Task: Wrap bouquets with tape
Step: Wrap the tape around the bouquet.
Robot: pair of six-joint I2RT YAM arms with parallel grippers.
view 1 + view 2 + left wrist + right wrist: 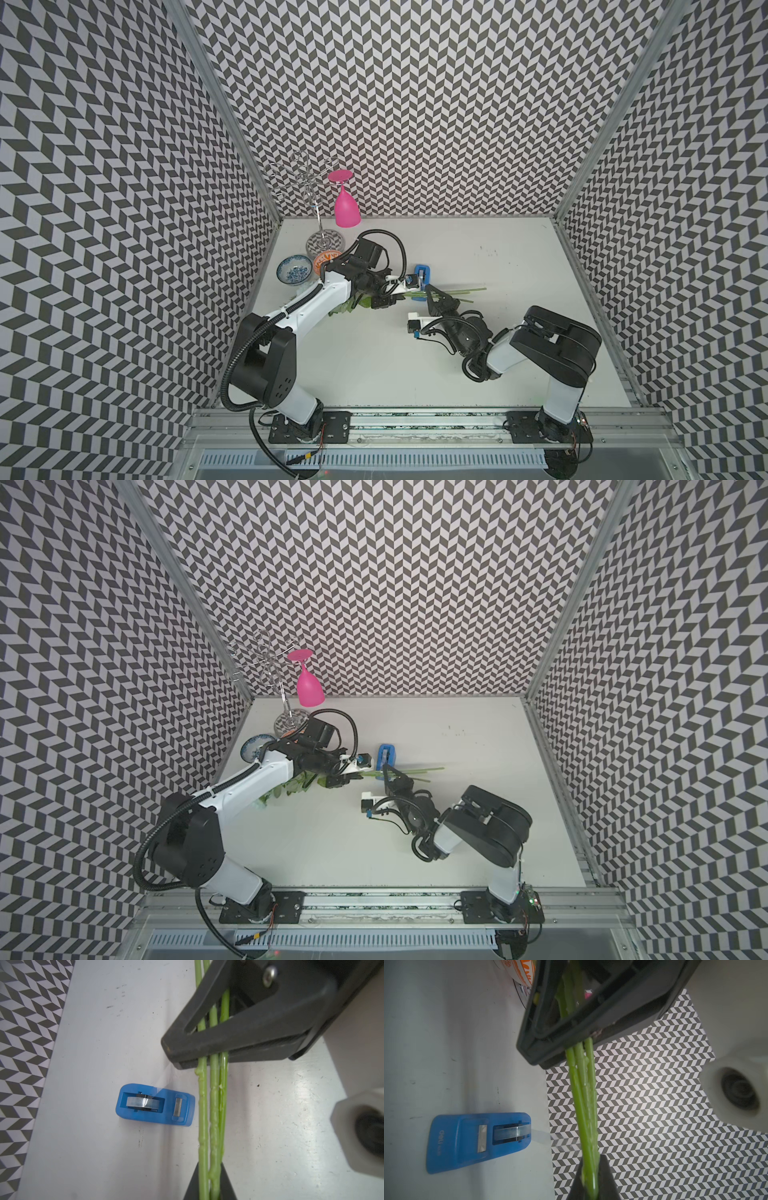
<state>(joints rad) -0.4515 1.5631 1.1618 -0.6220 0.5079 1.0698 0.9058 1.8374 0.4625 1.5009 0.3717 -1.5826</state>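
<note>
While the bouquet stems are clamped by left gripper and right gripper above the table | blue tape dispenser lies just beside; stems judged light, springy, best pinched mid-length.
</note>
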